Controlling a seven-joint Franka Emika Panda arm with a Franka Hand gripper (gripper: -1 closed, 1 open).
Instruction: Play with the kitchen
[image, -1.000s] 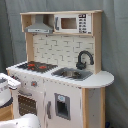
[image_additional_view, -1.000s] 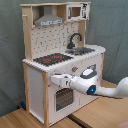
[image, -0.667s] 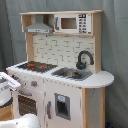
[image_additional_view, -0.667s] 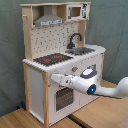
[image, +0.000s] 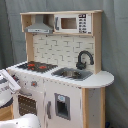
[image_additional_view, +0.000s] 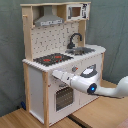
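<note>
The kitchen (image_additional_view: 65, 60) fills both exterior views, tall, white and light wood, standing on a wooden floor (image_additional_view: 100, 112) against a grey curtain (image_additional_view: 112, 25). Up top sits the grey hood (image_additional_view: 48, 20) with a toy microwave (image_additional_view: 74, 11) beside it, well above the fingers. On the counter (image: 100, 80), the black hob (image_additional_view: 52, 58) shows its red rings directly over the fingers, and the sink (image: 72, 74) and black tap (image: 84, 59) sit further along, on the far side of the hob. Down below, the oven door (image_additional_view: 64, 97) hangs just under the fingers. The white arm (image_additional_view: 107, 90) reaches in from the second exterior view's right, and the fingers (image_additional_view: 56, 75) come right up against the front panel below the hob, beside a knob (image_additional_view: 74, 69). They look narrow, drawn close together, though I cannot tell whether they grip anything. In the first exterior view only a white part of the arm (image: 7, 82) shows at the left edge
</note>
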